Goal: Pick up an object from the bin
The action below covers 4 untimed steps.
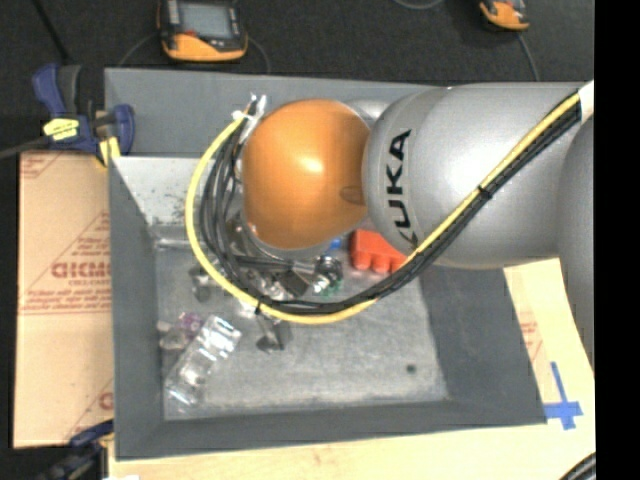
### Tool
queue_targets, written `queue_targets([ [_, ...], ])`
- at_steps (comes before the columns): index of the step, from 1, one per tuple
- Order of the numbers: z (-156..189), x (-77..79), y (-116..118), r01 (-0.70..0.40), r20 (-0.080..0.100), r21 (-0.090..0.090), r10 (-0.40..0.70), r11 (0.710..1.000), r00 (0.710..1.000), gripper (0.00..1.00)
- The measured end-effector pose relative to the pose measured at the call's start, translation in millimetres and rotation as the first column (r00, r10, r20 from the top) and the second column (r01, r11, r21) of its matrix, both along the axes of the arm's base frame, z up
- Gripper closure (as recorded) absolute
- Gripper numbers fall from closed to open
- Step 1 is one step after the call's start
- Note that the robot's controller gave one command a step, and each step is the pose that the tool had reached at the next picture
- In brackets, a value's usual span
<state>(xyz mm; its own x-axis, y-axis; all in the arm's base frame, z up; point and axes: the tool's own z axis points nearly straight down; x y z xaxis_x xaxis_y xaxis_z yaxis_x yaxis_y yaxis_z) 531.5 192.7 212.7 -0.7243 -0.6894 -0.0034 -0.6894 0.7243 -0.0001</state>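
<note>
The arm (470, 178) reaches down into the grey bin (135, 268), and its orange cover (300, 173) hides most of the gripper (262, 308), which is low above the bin floor. Whether the gripper is wide, narrow or holding something cannot be told. Nothing can be seen in its grasp. Just beside the gripper, toward the view's lower left, lies a clear plastic piece (205, 353), with a small purple thing (185, 323) next to it. On the gripper's other side, toward the view's right, there is a small green thing (325, 283), and a little farther a red-orange block (375, 253), partly under the arm.
</note>
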Motion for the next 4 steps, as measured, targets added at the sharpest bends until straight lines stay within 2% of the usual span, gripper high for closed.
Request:
queue_targets([
  [1,-86,64.5,19,-0.340,0.000,-0.001,0.340,0.941,0.941,0.00],
  [2,-135,66.4,45,-0.748,0.002,-0.005,0.748,0.664,0.664,0.00],
  [3,-140,-10.2,31,-0.825,0.012,-0.010,0.825,0.565,0.565,0.00],
  [4,-140,-10.5,32,-0.822,0.009,-0.007,0.822,0.569,0.569,1.00],
])
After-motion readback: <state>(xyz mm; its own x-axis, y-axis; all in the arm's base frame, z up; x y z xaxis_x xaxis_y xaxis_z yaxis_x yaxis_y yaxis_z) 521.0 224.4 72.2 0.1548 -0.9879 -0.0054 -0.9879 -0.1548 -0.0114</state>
